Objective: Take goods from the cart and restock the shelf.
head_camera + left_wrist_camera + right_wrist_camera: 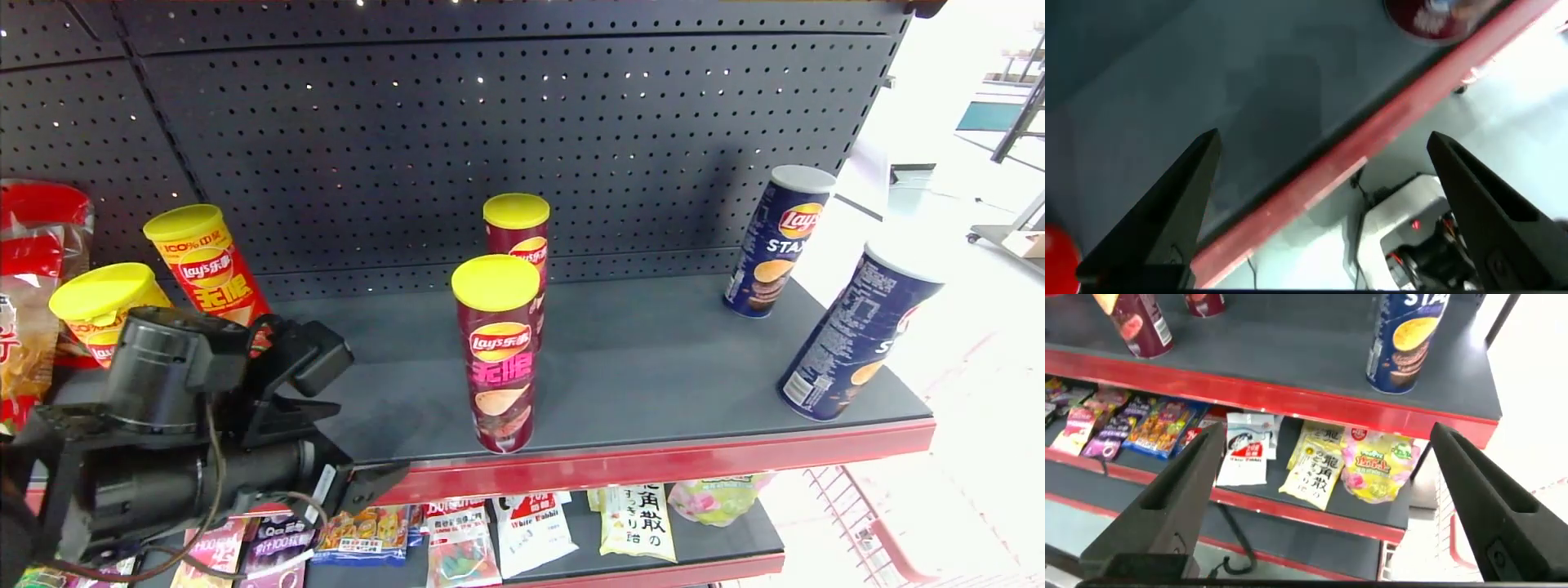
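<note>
Your left gripper [1323, 224] hovers over the red front edge of the shelf [653, 359], fingers spread apart, near the front maroon chip can [496, 359]. Your right gripper [1323, 510], fingers also spread, sits before the shelf, facing the blue can [1404, 339] and the snack packets [1315, 461] below.

A dark perforated back panel [490, 122] fills the rear. At the right, strong light washes out a pale floor [971, 359]. A metal stand on casters [1009, 233] rests there, near a teal panel [992, 114].
</note>
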You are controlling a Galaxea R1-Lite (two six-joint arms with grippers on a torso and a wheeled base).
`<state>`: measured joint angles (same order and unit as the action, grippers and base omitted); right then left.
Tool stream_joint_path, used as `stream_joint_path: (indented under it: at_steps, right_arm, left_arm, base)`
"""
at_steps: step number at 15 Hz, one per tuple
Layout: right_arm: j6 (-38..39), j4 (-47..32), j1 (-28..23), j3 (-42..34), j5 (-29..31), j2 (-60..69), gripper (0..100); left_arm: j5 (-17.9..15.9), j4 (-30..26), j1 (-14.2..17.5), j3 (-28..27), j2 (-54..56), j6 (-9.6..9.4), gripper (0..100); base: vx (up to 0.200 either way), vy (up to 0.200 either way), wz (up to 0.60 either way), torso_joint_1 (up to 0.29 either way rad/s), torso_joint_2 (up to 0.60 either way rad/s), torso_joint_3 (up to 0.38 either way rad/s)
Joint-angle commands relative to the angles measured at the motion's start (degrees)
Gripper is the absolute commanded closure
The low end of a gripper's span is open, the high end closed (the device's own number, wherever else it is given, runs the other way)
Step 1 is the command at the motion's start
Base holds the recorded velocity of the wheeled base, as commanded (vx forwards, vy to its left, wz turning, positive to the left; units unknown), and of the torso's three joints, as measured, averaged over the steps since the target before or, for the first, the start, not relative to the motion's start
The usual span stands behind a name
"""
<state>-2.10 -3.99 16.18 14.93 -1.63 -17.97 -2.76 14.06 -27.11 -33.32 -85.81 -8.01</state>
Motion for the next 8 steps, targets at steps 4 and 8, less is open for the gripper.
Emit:
stream_joint_path:
  at_steps: [4, 8]
  right_arm:
    - [0.0, -0.2, -0.6, -0.1, 0.0, 1.4, 0]
    - [0.0, -0.2, -0.6, -0.1, 0.0, 1.4, 0]
  left_arm:
    - [0.5, 3.2, -0.9, -5.4, -10.5, -0.08, 0]
    - [0.6, 3.3, -0.9, -8.1, -12.3, -0.16, 0]
  base:
    - [0.0, 0.0, 0.0, 0.0, 0.0, 0.0]
    - [0.0, 0.0, 0.0, 0.0, 0.0, 0.0]
